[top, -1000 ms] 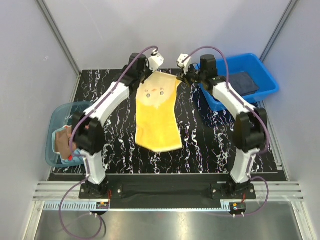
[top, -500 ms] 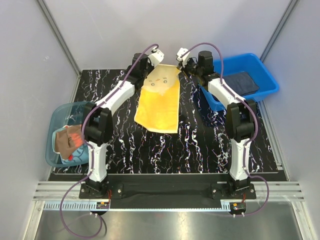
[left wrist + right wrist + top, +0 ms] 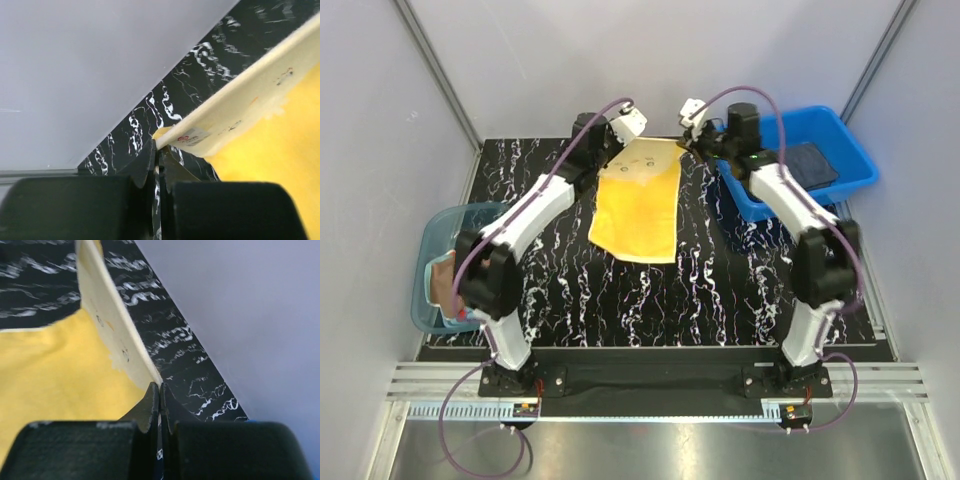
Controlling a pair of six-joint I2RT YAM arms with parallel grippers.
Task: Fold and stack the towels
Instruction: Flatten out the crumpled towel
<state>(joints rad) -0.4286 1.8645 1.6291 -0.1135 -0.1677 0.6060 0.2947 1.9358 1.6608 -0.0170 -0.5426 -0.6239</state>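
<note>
**Q:** Where is the towel that is being worked on?

**A:** A yellow towel (image 3: 638,210) lies lengthwise on the black marbled tabletop (image 3: 720,290), toward the far side and midway between the two arms. Its far end, a paler cream band with small dark marks, is raised off the surface. The rest slopes down and lies flat, with the near edge loose.

**Q:** What holds the far end up?

**A:** Both hands. The left hand (image 3: 619,145) is clamped on the far left corner and the right hand (image 3: 686,143) on the far right corner. In each wrist view the dark fingers (image 3: 145,407) are pressed together with the cream hem pinched between their tips. A small printed label (image 3: 192,136) sits just beside the left grip.

**Q:** Why hold it that way?

**A:** My reading is that gripping both corners of one short edge keeps that edge stretched straight. It could then be carried over the body of the cloth to meet the near edge in a fold. The edge looks taut rather than sagging, and the yellow towel is not yet folded.

**Q:** And the other towels?

**A:** A dark slate-blue towel (image 3: 810,165) lies flat in the blue bin (image 3: 853,143) at the far right, near the right arm. Some reddish-brown cloth (image 3: 442,280) is bunched in the translucent teal tub (image 3: 450,213) at the left edge, well apart from both hands.
</note>
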